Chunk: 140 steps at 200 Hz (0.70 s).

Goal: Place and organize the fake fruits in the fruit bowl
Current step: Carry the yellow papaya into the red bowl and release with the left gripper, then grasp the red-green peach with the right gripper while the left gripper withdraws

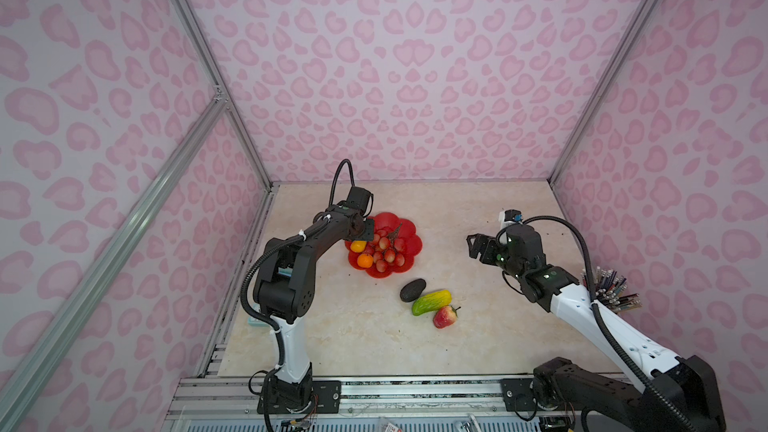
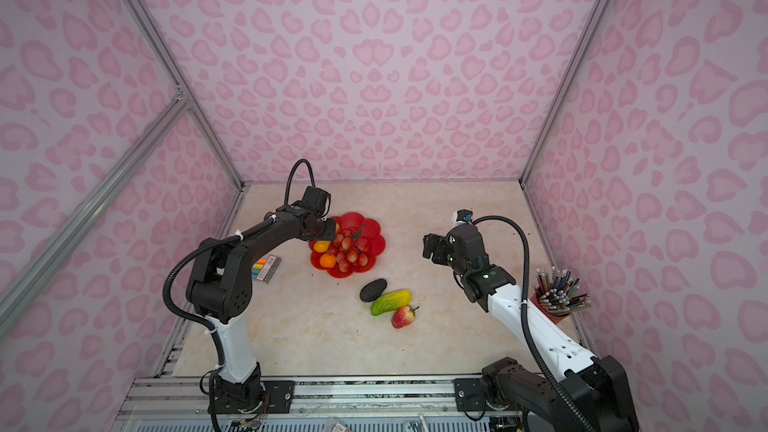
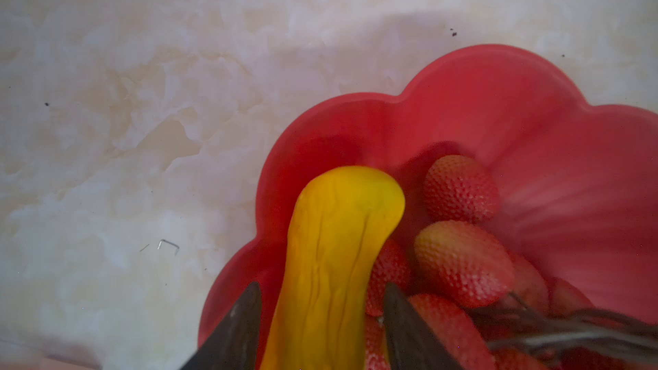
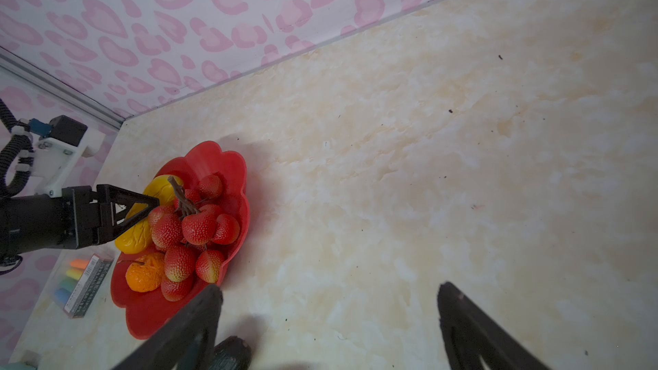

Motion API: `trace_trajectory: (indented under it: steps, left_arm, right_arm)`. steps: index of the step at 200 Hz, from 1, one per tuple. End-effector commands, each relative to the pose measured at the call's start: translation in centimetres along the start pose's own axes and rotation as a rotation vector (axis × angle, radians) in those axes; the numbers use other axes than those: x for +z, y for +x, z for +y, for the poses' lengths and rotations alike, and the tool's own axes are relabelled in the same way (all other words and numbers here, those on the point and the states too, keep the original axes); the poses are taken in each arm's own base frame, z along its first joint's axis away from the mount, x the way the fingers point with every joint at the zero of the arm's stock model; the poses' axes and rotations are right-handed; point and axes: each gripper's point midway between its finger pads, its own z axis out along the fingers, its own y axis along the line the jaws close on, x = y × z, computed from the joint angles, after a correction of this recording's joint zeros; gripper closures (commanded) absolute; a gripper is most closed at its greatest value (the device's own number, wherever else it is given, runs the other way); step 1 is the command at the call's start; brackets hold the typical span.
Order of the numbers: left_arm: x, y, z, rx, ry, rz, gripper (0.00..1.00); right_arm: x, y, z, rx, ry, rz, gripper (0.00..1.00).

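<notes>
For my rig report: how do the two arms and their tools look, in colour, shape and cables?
The left arm and right arm: black joints, white link shells, black ribbed cable hoses, white ties, green lights. The left tool and right tool: black tapering fingers.

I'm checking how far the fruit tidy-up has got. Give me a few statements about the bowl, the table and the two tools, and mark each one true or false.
1. The avocado lies in the red bowl. False: the avocado lies on the table, outside the bowl, next to the green-yellow fruit.
2. The orange is in the bowl. True.
3. The right tool holds the apple. False: the right tool is open and empty, and the apple lies on the table.
4. The yellow fruit sits between the jaws of the left tool, at the bowl. True.
</notes>
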Motion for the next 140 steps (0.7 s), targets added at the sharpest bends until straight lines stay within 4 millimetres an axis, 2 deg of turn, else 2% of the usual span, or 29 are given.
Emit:
trace_trajectory:
  steps: [1,19,41,58,73,106,116,140]
  left_arm:
    - [-0.6,-0.7,-0.5,-0.005,0.027,-0.019,0.36]
    - [-2.0,-1.5,-0.5,-0.012,0.035,-0.052,0.31]
    - [-4.9,-3.0,-0.6,-0.027,0.056,-0.127,0.27]
    - [-8.3,-4.6,-0.6,-0.037,0.082,-0.231,0.26]
    - [-12.2,-5.9,-0.5,-0.059,0.117,-0.367,0.25]
    - [-19.1,-5.7,0.2,-0.127,0.203,-0.63,0.16]
    - [-20.6,-5.1,0.4,-0.147,0.232,-0.681,0.14]
    - [-22.5,-2.7,0.9,-0.209,0.293,-0.765,0.07]
  right_arm:
    - [0.2,0.2,-0.4,0.0,0.019,0.006,0.06]
    - [0.2,0.2,-0.4,-0.002,0.019,0.014,0.06]
    - [0.0,1.1,-0.6,-0.011,0.027,0.057,0.06]
    - [-0.2,2.5,-0.8,-0.018,0.029,0.12,0.06]
    - [-0.3,5.0,-0.9,-0.005,0.014,0.198,0.06]
    - [-1.8,10.4,-1.2,-0.029,0.035,0.304,0.07]
    - [-2.3,11.8,-1.0,-0.014,0.025,0.321,0.07]
    - [-3.7,14.6,-0.2,0.021,-0.017,0.353,0.07]
